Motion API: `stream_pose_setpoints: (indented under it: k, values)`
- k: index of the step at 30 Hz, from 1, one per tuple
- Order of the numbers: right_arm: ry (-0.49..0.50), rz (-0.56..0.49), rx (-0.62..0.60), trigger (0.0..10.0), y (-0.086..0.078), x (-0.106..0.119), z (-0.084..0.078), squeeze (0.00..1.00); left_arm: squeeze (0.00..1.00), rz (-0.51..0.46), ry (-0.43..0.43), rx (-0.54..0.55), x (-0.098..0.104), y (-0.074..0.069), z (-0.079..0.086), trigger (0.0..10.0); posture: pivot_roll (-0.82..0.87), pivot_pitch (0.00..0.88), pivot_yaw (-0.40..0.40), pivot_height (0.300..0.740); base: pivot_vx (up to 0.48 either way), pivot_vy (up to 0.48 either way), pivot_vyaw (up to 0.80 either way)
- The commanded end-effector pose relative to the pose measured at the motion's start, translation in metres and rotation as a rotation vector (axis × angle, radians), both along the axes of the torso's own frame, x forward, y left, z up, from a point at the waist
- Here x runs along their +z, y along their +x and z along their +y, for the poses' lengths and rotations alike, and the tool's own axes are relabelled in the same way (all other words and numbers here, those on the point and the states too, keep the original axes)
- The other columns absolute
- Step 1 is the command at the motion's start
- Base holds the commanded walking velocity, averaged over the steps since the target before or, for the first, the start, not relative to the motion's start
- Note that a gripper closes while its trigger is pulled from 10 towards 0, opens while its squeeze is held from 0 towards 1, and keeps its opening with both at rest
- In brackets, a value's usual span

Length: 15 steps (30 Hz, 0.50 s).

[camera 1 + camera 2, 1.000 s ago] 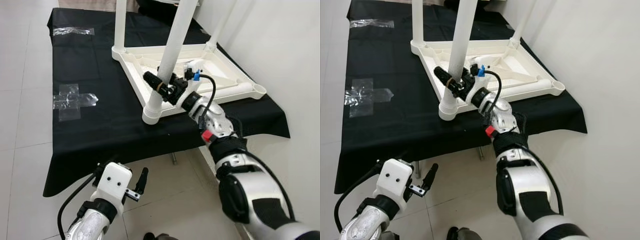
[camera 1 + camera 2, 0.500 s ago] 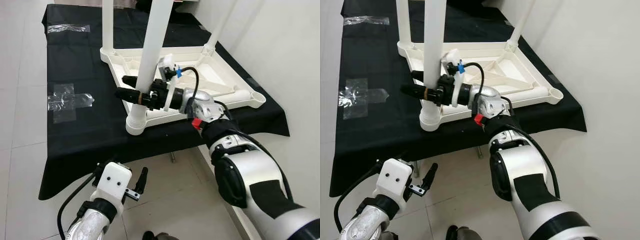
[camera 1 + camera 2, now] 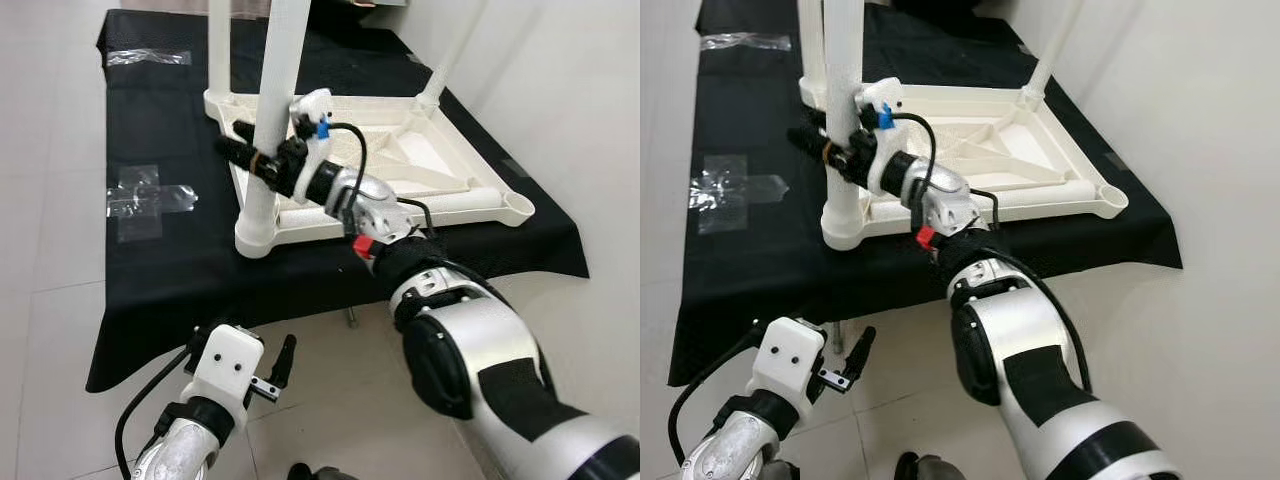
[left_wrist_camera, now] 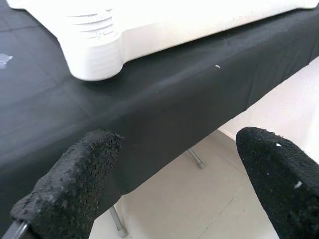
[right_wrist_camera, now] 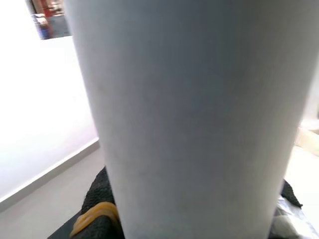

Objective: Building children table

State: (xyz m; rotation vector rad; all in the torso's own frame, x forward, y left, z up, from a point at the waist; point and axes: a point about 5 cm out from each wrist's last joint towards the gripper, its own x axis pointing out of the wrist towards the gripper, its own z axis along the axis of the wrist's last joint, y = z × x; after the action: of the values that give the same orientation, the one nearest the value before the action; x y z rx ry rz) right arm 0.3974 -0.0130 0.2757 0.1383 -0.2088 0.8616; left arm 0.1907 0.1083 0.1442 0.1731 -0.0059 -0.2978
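Note:
A white plastic children's table top lies upside down on a table draped in black cloth. White legs stand up from its corners. My right gripper is shut on the near-left leg, a little above its socket; up close that leg is a broad white column between the black fingers. The near-right corner socket holds no leg. My left gripper hangs open below the cloth's front edge, over the floor, with nothing in it.
Two patches of clear tape are stuck on the cloth's left side. A white wall runs close along the right. Pale floor tiles lie left of and before the table.
The gripped leg has gone from leaning to nearly upright, and its corner of the table top has slid left on the cloth. My right gripper went left with it. The left arm has not moved.

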Motion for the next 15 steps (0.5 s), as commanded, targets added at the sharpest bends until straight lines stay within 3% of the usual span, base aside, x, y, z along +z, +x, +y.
stream_pose_setpoints:
  k: [1,3,4,6,8,10,12,13,14,15]
  values:
    - [0.052,0.09,-0.307,0.0,0.012,-0.011,-0.025,0.0,0.0,0.021,-0.013,-0.016,-0.002,-0.002,-0.003,10.0,0.16,0.173,-0.215,0.74,0.0,0.0,0.0]
    - [0.048,0.127,-0.514,0.0,0.016,-0.018,-0.035,0.0,0.0,0.022,-0.012,-0.018,-0.003,-0.002,-0.003,10.0,0.16,0.173,-0.215,0.74,0.0,0.0,0.0]
    - [0.048,0.127,-0.514,0.0,0.016,-0.018,-0.035,0.0,0.0,0.022,-0.012,-0.018,-0.003,-0.002,-0.003,10.0,0.16,0.173,-0.215,0.74,0.0,0.0,0.0]
    - [0.113,0.201,-0.709,0.0,0.016,-0.031,-0.042,0.0,0.0,0.02,-0.012,-0.019,-0.002,-0.001,-0.003,10.0,0.16,0.17,-0.215,0.74,0.0,0.0,0.0]
    - [0.16,0.232,-0.845,0.0,0.007,-0.04,-0.032,0.0,0.0,0.015,-0.012,-0.015,-0.002,-0.001,-0.003,10.0,0.16,0.165,-0.218,0.74,0.0,0.0,0.0]
    - [0.16,0.232,-0.845,0.0,0.007,-0.04,-0.032,0.0,0.0,0.015,-0.012,-0.015,-0.002,-0.001,-0.003,10.0,0.16,0.165,-0.218,0.74,0.0,0.0,0.0]
    - [0.173,0.236,-0.884,0.0,0.0,-0.041,-0.016,0.0,0.0,0.012,-0.012,-0.012,-0.002,-0.001,-0.003,10.0,0.17,0.167,-0.22,0.74,0.0,0.0,0.0]
    - [0.175,0.24,-0.888,1.0,-0.002,-0.041,-0.011,0.0,0.0,0.012,-0.012,-0.011,-0.002,-0.001,-0.003,10.0,0.17,0.167,-0.22,0.74,0.0,0.0,0.0]
    - [0.175,0.24,-0.888,1.0,-0.002,-0.041,-0.011,0.0,0.0,0.012,-0.012,-0.011,-0.002,-0.001,-0.003,10.0,0.17,0.167,-0.22,0.74,0.0,0.0,0.0]
    - [0.194,0.259,-0.861,10.0,-0.003,-0.041,-0.004,0.0,0.0,0.013,-0.012,-0.01,-0.002,-0.001,-0.002,10.0,0.16,0.168,-0.22,0.74,0.0,0.0,0.0]
